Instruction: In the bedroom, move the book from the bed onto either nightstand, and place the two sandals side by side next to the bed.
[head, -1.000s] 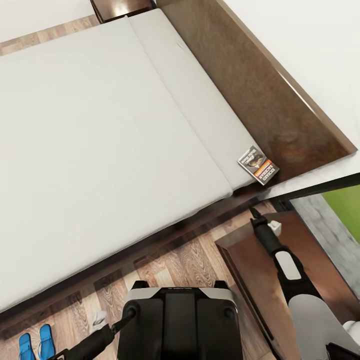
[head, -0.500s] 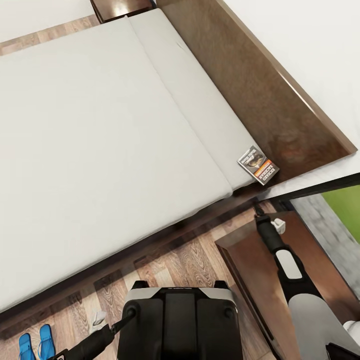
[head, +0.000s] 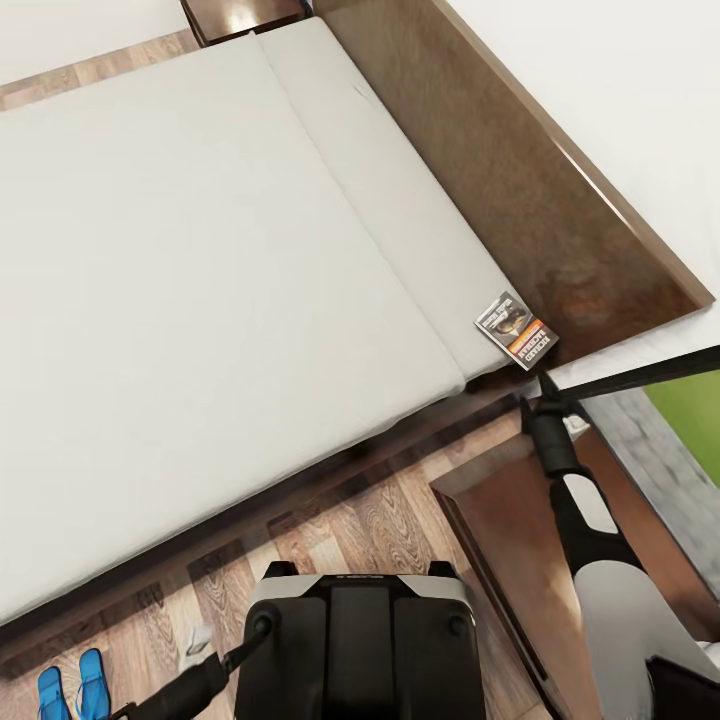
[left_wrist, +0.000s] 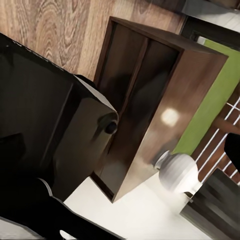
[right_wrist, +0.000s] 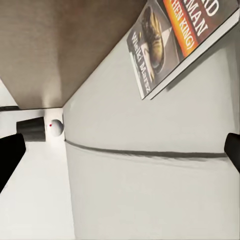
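Note:
The book lies flat on the off-white mattress of the bed, in the corner by the dark headboard. My right gripper hovers just short of that corner, over the near nightstand. In the right wrist view the book lies ahead on the mattress, and the fingertips stand wide apart with nothing between them: the gripper is open. The two blue sandals lie together on the floor by the bed's side. My left arm hangs low; its camera faces the nightstand.
A second nightstand stands at the bed's far side. Wood-plank floor runs between my base and the bed frame. A dark-framed window with grass is close on the right.
My right gripper has moved forward from above the nightstand to the bed's corner, close to the book. The book and sandals have not moved.

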